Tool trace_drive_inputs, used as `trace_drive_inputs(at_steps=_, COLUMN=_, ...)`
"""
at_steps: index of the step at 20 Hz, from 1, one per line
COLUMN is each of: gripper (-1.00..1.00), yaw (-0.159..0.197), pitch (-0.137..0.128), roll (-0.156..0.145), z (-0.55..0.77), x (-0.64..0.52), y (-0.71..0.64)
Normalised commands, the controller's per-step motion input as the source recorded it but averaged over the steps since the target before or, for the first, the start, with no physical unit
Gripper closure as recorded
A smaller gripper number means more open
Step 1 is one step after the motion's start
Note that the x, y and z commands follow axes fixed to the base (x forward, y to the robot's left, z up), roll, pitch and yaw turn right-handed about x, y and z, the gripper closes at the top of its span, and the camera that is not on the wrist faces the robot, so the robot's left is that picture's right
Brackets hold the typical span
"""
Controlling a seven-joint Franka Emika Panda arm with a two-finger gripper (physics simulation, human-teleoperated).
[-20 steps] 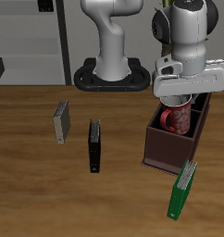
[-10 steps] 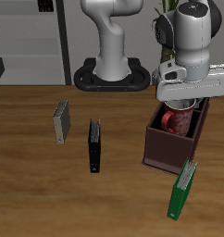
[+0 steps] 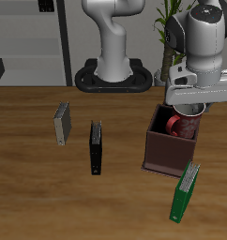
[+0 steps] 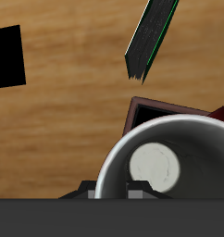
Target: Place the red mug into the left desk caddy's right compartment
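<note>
1. Nearest the table's front edge, the green binder (image 3: pixel 187 191) is leaning by the left desk caddy (image 3: pixel 162 154).
2. Further back, the red mug (image 3: pixel 182 124) is tilted, with only its lower part inside the caddy's right compartment (image 3: pixel 177 127) (white interior (image 4: pixel 164 167) filling the wrist view).
3. Above it, the gripper (image 3: pixel 192 105) is holding the mug by its rim.
4. Off to the side — black book (image 3: pixel 96 148), then grey book (image 3: pixel 62 123).
</note>
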Motion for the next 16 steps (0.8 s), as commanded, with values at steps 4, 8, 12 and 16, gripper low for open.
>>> trace_drive_inputs(at_steps=4, gripper=1.0, yaw=-0.018, pitch=0.006, roll=-0.002, z=0.05, x=0.02, y=-0.04)
trace_drive_inputs(at_steps=8, gripper=1.0, yaw=-0.038, pitch=0.021, roll=0.008, z=0.01, x=-0.02, y=-0.09)
trace_drive_inputs(at_steps=12, gripper=-1.0, yaw=-0.003, pitch=0.017, roll=0.008, z=0.04, x=0.02, y=-0.03)
trace_drive_inputs(at_steps=16, gripper=-1.0, yaw=-0.032, pitch=-0.024, roll=-0.044, z=0.15, x=-0.04, y=-0.18)
